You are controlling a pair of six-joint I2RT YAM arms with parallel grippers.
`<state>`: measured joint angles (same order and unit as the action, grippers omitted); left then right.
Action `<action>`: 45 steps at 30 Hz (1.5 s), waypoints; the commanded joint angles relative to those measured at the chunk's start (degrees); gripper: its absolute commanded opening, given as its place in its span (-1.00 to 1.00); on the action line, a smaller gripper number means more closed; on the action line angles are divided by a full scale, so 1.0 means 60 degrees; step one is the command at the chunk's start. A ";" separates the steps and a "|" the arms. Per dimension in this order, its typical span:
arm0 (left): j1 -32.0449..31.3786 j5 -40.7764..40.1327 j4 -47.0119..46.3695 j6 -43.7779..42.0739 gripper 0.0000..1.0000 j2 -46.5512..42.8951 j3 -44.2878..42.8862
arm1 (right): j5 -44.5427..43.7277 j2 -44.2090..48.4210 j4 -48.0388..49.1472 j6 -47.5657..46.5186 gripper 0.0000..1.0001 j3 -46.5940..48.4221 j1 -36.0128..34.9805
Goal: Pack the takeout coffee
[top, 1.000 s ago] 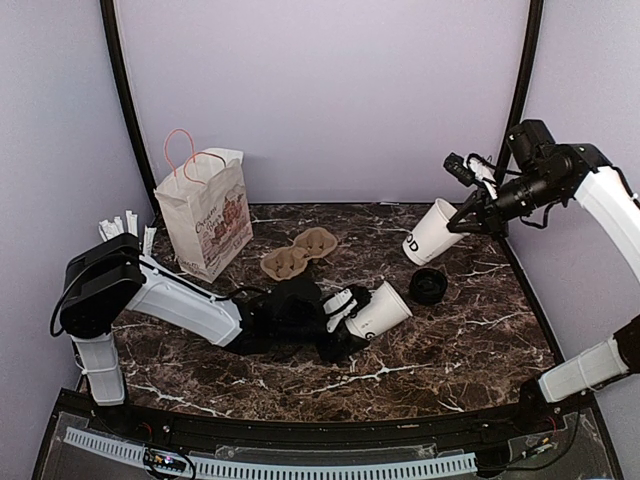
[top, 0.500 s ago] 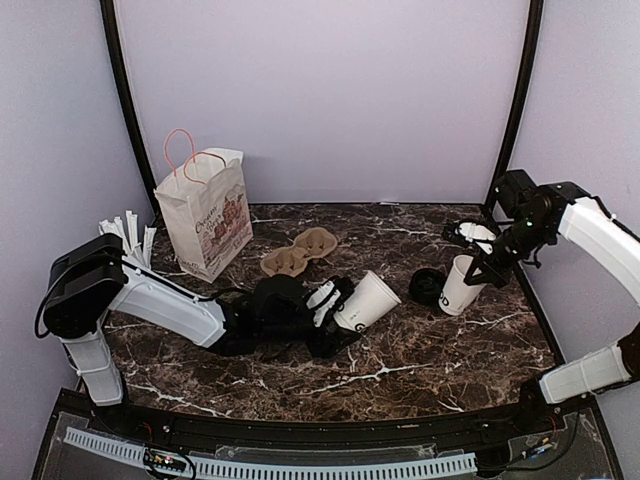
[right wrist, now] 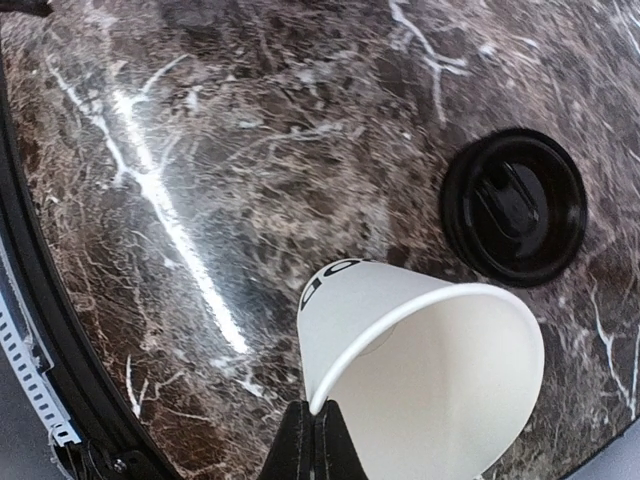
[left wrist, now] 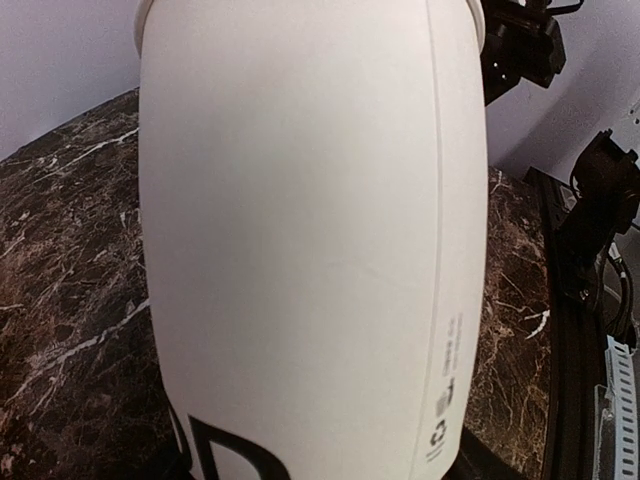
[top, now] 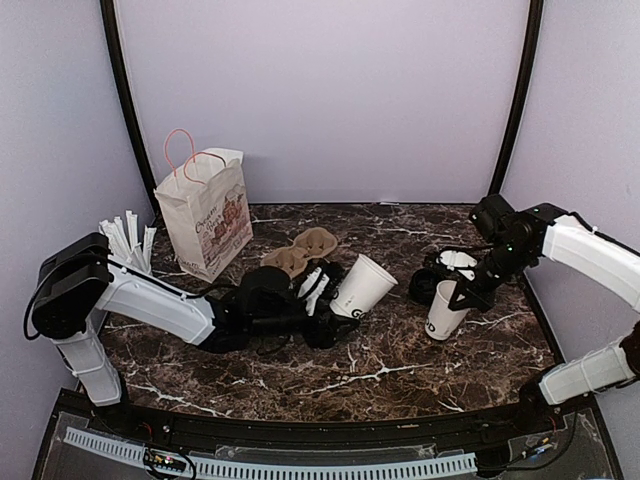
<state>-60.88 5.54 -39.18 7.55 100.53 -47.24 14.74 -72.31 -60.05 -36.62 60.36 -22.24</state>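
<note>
1. At the right of the dark marble table point(top: 300, 375), the right gripper point(right wrist: 312, 430) pinches the rim of a small tapered white paper cup point(right wrist: 420, 370), beside the round black plastic lid point(right wrist: 513, 205).
2. The left gripper point(top: 335, 303) clasps a second white paper cup point(top: 366, 282), tilted.
3. Lidding and bagging seem still to do; the printed white paper bag point(top: 205, 220) stands well apart.

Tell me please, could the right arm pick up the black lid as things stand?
Probably not yet. The black lid lies uncovered close by, but the right gripper is shut on a white paper cup's rim, leaving no free jaws.
</note>
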 commanded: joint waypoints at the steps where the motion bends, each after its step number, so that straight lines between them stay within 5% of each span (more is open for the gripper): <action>1: 0.0140 0.0073 -0.0433 0.0173 0.32 -0.0622 0.0209 | 0.0457 -0.0076 0.0341 0.0261 -1.00 -0.0105 -0.0767; 10: 0.0331 0.0098 -0.0640 0.0414 0.32 -0.0790 0.0348 | 0.0064 -0.0618 0.0283 0.0382 -0.92 0.0053 -0.1619; 15: 0.0333 0.0238 -0.0570 0.0471 0.32 -0.0846 0.0305 | 0.0483 -0.0452 -0.0209 0.0246 -0.55 0.0753 -0.1625; 25: 0.0333 0.1162 -0.0594 0.0645 0.32 -0.0686 0.0053 | 0.3679 -0.0706 -0.2050 -0.0483 -0.36 0.4062 -0.1157; 30: 0.0333 0.1706 -0.0355 0.0751 0.32 -0.0520 -0.0281 | 0.4222 -0.1161 -0.1862 -0.0591 -0.05 0.4631 -0.1217; 38: 0.0314 0.3215 -0.0612 0.1027 0.30 -0.0217 -0.0618 | 0.4990 -0.1838 -0.2021 -0.0732 -0.05 0.5075 -0.1651; 45: 0.0301 0.3434 -0.0595 0.1199 0.29 -0.0055 -0.0871 | 0.4939 -0.1950 -0.2315 -0.0971 -0.27 0.4880 -0.1924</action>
<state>-59.02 23.64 -40.99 13.76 100.03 -50.54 42.72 -84.16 -71.96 -41.17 89.36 -32.51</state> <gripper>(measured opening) 0.651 0.368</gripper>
